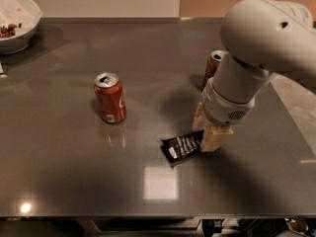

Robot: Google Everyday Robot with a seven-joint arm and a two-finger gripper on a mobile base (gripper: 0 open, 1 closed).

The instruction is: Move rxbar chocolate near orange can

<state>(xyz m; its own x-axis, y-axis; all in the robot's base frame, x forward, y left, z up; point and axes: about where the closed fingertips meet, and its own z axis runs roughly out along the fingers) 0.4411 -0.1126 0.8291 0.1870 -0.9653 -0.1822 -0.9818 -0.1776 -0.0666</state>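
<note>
The rxbar chocolate (pixel 180 147), a black wrapper with white lettering, lies flat on the dark grey table (pixel 64 172) right of centre. My gripper (pixel 207 130) points down at the bar's right end, with its tan fingers (pixel 216 138) closed on either side of that end. The orange can (pixel 213 66) stands upright just behind my arm, a short way beyond the bar. My wrist hides most of it, leaving its silver top and left side in view.
A red cola can (pixel 110 98) stands upright left of the bar. A white bowl (pixel 17 26) with some food sits at the far left corner. The table's front edge runs along the bottom, and its right edge lies past my arm.
</note>
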